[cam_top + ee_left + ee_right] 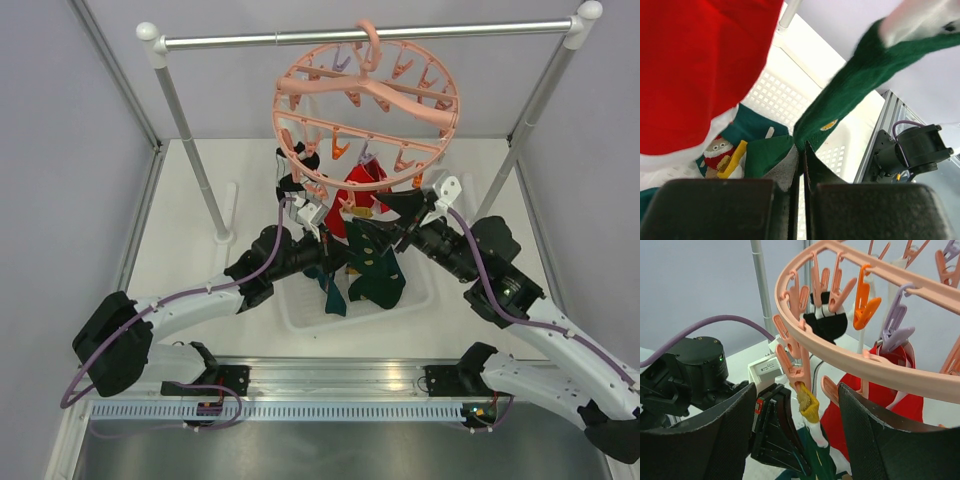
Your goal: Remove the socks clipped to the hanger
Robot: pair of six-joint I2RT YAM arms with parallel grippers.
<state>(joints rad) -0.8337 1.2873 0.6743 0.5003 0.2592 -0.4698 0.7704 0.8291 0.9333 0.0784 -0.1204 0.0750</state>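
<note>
The salmon-pink ring hanger [365, 105] hangs by its hook from the rail. A dark green sock [376, 268] hangs below it, its yellow tip [808, 407] held in a pink clip [797, 371]. My left gripper [333, 257] is shut on the lower part of this green sock [850, 87]. My right gripper [390, 213] is open, and its jaws stand either side of that clip [795, 435] without touching it. A red sock [358, 200] hangs beside it and fills the upper left of the left wrist view [700, 65]. A black-and-white striped sock [827, 320] stays clipped on the ring's far side.
A white perforated tray [420, 300] lies under the hanger with teal socks and a Santa-patterned sock [720, 154] in it. The silver rail [250, 40] and its two slanted posts [195, 160] stand behind. Several bare clips dangle from the ring [865, 302].
</note>
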